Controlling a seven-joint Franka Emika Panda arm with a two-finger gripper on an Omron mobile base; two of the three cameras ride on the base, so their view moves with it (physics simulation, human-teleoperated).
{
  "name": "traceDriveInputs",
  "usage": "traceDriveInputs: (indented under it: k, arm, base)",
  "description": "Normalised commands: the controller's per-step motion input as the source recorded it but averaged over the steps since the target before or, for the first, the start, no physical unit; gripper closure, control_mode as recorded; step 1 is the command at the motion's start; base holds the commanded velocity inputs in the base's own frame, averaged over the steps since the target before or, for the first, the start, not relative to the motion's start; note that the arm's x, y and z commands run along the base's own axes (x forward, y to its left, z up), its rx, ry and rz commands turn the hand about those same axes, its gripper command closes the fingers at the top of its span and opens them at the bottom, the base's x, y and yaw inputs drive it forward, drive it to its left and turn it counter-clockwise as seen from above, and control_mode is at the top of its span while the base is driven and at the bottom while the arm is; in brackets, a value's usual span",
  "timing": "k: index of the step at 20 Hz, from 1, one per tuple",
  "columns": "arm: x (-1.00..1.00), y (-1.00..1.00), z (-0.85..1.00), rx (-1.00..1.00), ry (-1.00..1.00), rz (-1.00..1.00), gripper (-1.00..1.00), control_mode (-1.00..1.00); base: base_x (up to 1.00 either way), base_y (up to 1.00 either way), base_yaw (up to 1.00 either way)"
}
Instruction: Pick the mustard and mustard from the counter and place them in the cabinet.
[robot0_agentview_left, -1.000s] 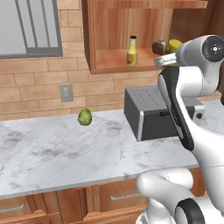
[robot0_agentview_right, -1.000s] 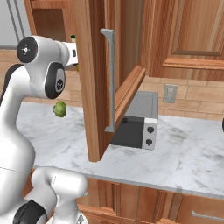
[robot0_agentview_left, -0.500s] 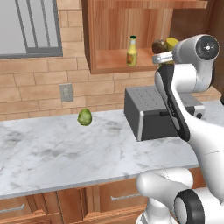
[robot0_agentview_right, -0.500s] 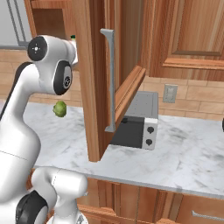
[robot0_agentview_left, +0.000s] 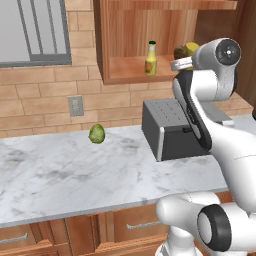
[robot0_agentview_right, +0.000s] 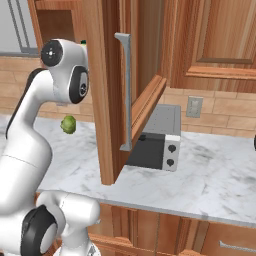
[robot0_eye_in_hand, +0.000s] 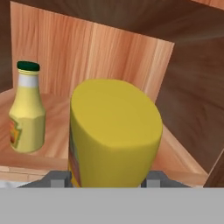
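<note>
The jaws are seen pinching the wide, stubby yellow-olive mustard bottle with an orange label (robot0_eye_in_hand: 114, 135), one finger on each side of its base in the hand view. The bottle is held up at the open front of the reddish-brown wooden wall cabinet (robot0_agentview_left: 130, 30), above its shelf floor; whether it touches the floor cannot be told. The slim yellow mustard bottle with a dark green cap (robot0_agentview_left: 150, 59) is observed standing upright on the cabinet's shelf floor, to the left of the held bottle and apart from it. On the white-and-grey marbled stone tabletop (robot0_agentview_left: 65, 175), a round green ball (robot0_agentview_left: 96, 133) rests near the brick wall, and a grey boxy appliance (robot0_agentview_left: 172, 127) stands below the cabinet.
</note>
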Motion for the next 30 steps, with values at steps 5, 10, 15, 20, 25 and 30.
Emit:
traceDriveInputs:
  k: [5,10,15,20,25,30]
  arm:
    - [0.28,0.00,-0.13,0.00,0.00,0.00,1.00,-1.00]
    - [0.28,0.00,-0.18,0.00,0.00,0.00,1.00,-1.00]
    - [0.28,0.00,-0.09,0.00,0.00,0.00,1.00,-1.00]
    - [0.25,0.00,-0.01,0.00,0.00,0.00,1.00,-1.00]
    - [0.29,-0.04,0.00,0.00,0.00,0.00,1.00,-1.00]
    - [0.29,-0.03,0.00,0.00,0.00,0.00,1.00,-1.00]
  base:
    - [0.00,0.00,0.00]
    - [0.00,0.00,0.00]
    - [0.00,0.00,0.00]
    - [0.00,0.00,0.00]
    - [0.00,0.00,0.00]
    - [0.00,0.00,0.00]
